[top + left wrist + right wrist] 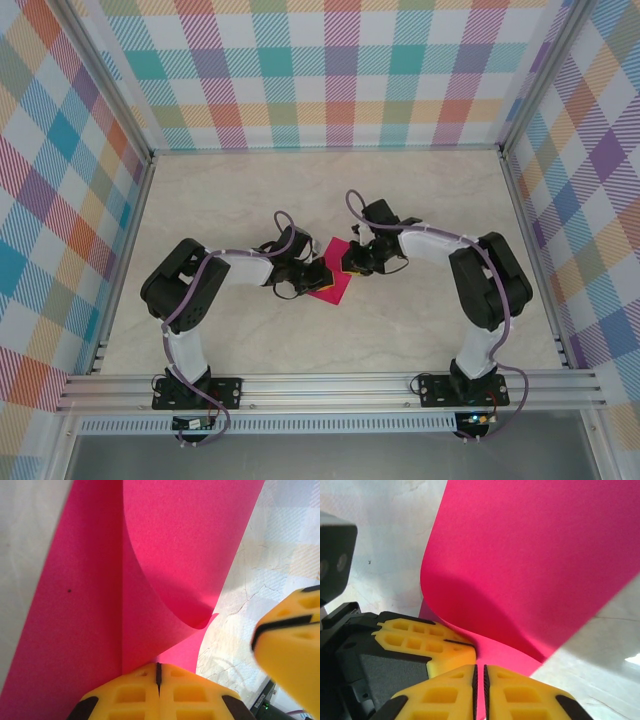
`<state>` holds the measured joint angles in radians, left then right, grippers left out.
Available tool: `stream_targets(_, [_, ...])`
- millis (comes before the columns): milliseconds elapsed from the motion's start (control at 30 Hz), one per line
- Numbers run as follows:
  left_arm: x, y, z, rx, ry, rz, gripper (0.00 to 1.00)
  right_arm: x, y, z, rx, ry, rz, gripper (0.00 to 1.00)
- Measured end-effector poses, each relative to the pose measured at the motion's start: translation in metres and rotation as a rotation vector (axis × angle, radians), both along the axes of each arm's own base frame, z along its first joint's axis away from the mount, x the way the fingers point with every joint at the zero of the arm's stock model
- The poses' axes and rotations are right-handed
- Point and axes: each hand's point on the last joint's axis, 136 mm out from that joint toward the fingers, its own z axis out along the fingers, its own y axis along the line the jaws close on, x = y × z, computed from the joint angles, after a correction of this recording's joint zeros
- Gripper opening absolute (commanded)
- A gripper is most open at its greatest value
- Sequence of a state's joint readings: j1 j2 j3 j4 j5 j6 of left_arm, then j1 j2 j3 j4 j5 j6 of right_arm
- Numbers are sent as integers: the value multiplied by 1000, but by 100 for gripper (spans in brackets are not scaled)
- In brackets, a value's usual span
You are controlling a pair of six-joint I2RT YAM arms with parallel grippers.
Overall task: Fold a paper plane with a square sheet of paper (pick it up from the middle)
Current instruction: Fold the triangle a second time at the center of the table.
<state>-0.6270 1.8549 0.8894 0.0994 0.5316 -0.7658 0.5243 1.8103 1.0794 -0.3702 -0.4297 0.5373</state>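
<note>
Plaid walls (330, 70) are ringing the marbled table (300, 190) — left gripper (325, 275) is clamping its jaws on the curling paper (332, 293), right gripper (347, 262) is holding jaws slightly apart beside it.

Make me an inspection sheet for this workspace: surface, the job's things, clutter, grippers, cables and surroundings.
Surface: pale marble-look table, no damage seen.
Job's things: square sheet of paper, magenta, one flap curled up off the rest; not yet a plane.
Clutter: nothing seen.
Grippers: left gripper shut, pinching the sheet at the raised flap; right gripper slightly open beside the sheet's edge, grip on it unclear.
Cables: lilac cable runs along each arm, off the paper.
Surroundings: plaid walls; aluminium frame rail in front.
</note>
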Motion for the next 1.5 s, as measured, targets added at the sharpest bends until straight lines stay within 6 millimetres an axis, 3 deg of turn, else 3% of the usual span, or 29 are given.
stream_targets(267, [0,0,0,1,0,1,4,-8,1,-30,-23,76,13,12])
stream_targets(600, [4,2,3,39,-11,-6,5,-8,0,-32,-35,52,58,11])
stream_targets(800, [17,-3,13,42,-51,-10,4,-8,0,-32,-40,52,75,11])
stream_targets(967, [21,2,2,68,-47,-4,4,-9,0,-33,-43,60,79,11])
stream_targets(1200, [25,6,1,62,-49,-5,5,-9,0,-33,-46,60,88,11])
stream_targets(1500, [53,30,1,68,-50,82,15,-5,1,-33,-49,40,96,11])
